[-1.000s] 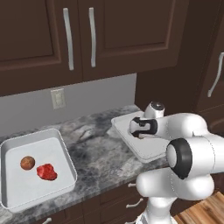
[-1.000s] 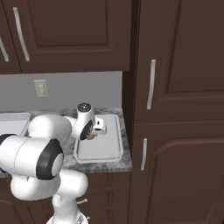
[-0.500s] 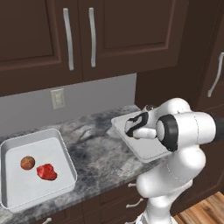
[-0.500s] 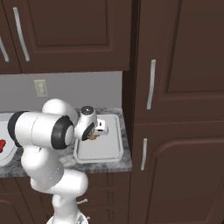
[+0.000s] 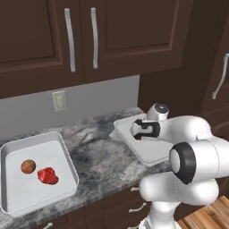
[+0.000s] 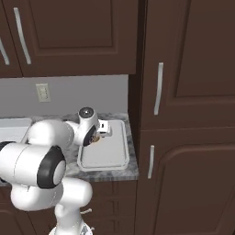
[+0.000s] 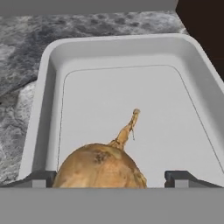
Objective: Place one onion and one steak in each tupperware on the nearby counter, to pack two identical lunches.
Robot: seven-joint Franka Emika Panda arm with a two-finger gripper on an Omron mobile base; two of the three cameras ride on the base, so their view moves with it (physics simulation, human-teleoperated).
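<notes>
We saw the gripper point(image 7: 111, 178) over the right-hand tupperware point(image 7: 52, 57) on the counter point(image 5: 105, 152), its jaws standing wide with a clear gap on one side of the onion point(image 7: 101, 168), so we judged the onion let go inside that container rather than held. The left tupperware point(image 5: 11, 152) already held an onion point(image 5: 28, 167) and a steak point(image 5: 47, 175), while no steak showed in the right one. We judged the round onion might roll across the flat floor, or be knocked by a fingertip if the hand lifted away at a slant.
</notes>
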